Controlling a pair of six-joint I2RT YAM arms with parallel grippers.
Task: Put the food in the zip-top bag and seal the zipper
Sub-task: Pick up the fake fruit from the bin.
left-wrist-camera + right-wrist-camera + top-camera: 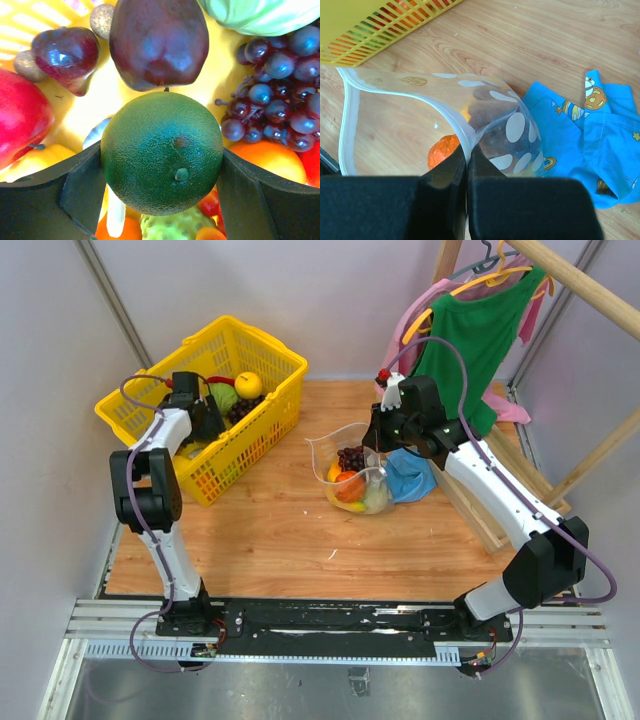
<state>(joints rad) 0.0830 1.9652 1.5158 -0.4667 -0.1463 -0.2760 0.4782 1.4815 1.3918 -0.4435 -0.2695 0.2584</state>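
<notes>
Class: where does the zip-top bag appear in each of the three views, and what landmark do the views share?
Top external: bag mid-table, right gripper at its rim.
Left wrist: not in it; left gripper clasps a green fruit.
Right wrist: bag centre-left, rim pinched by the right gripper.
Shared: yellow basket, left in the top view, beneath the fruit in the left wrist view, top-left in the right wrist view.
</notes>
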